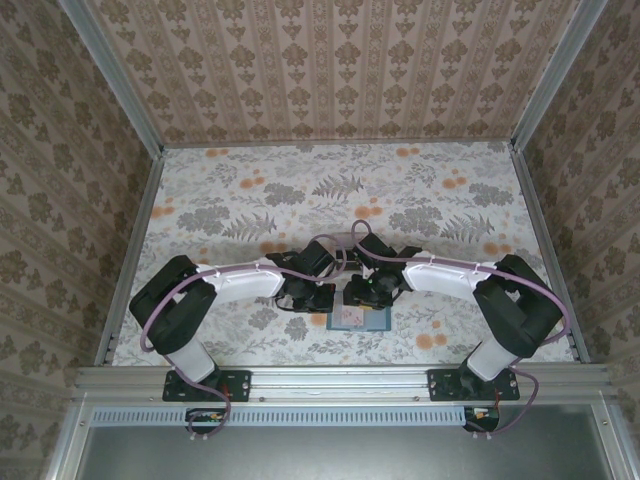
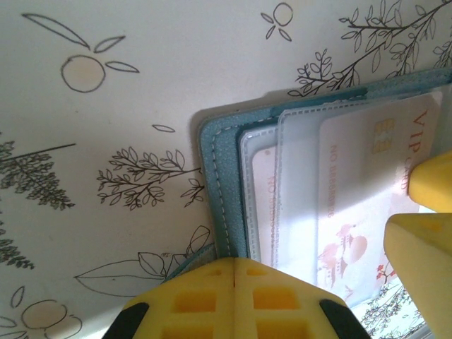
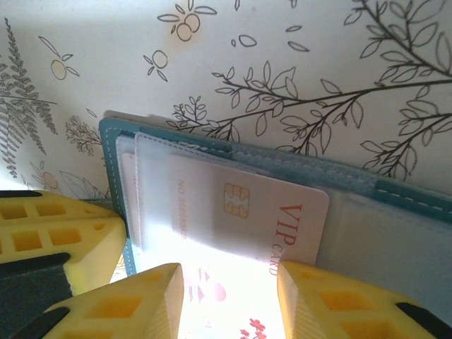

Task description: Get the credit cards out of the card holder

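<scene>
Teal-blue two-panel card holder [image 1: 358,318] lies open on the floral bench [image 1: 250,190], mid near edge. Left pincer [image 2: 234,263] is fully closed, tips at the holder's teal rim. Right pincer [image 3: 227,277] is part open and gripping nothing, fingers astride the pale pinkish-white VIP credit card [image 3: 268,212], which is partly under a clear sleeve.

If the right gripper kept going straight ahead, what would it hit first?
Most likely the pale VIP card in the card holder, just ahead of its open fingers; depth is unclear.
</scene>
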